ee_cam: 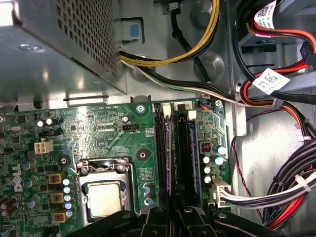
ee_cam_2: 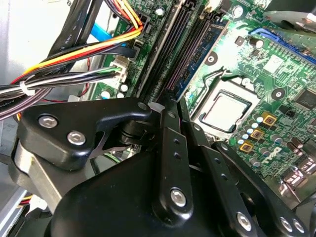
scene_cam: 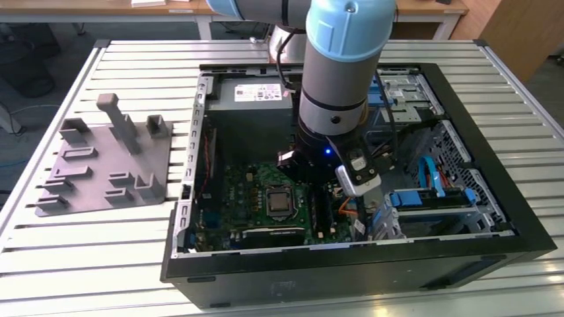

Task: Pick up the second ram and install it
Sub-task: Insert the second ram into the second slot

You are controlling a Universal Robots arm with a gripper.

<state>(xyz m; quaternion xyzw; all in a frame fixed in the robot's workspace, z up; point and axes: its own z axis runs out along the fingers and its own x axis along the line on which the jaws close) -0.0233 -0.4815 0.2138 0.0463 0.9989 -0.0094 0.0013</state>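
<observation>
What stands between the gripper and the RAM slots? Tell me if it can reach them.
Probably yes. In the first wrist view the gripper hangs right over the slots; the cables lie off to one side, and nothing visible sits between.

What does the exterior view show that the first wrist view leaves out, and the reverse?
The exterior view adds the grey holder plate with upright pegs on the slatted table at the exterior view's left, the whole black computer case, and the arm reaching into it. The first wrist view adds the gripper close to the long black memory slots, and the tied cable bundles. Shared: the green motherboard and its processor socket.
</observation>
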